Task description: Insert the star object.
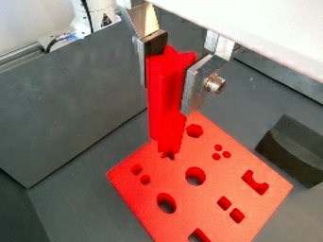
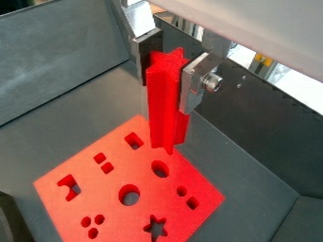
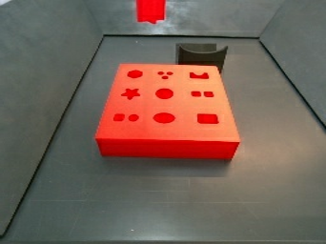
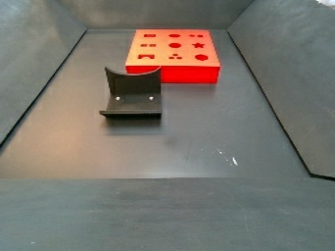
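My gripper (image 1: pixel 168 66) is shut on the star object (image 1: pixel 165 104), a long bright red ridged peg, and holds it upright by its top end; both wrist views show this (image 2: pixel 168 68). The peg (image 2: pixel 164 104) hangs well above the flat red block (image 1: pixel 164 213), which has shaped holes. The star hole (image 2: pixel 155 225) lies off to the side of the peg's lower end. In a side view only the peg's lower end (image 3: pixel 151 10) shows at the top edge, high behind the block (image 3: pixel 166 143) with its star hole (image 3: pixel 130 93). The gripper is out of both side views.
The dark grey curved fixture (image 3: pixel 200 52) stands on the floor just beyond the block's far edge and shows nearer the camera in a side view (image 4: pixel 131 96). The block (image 4: pixel 174 69) lies inside a grey bin with sloping walls (image 3: pixel 51 143).
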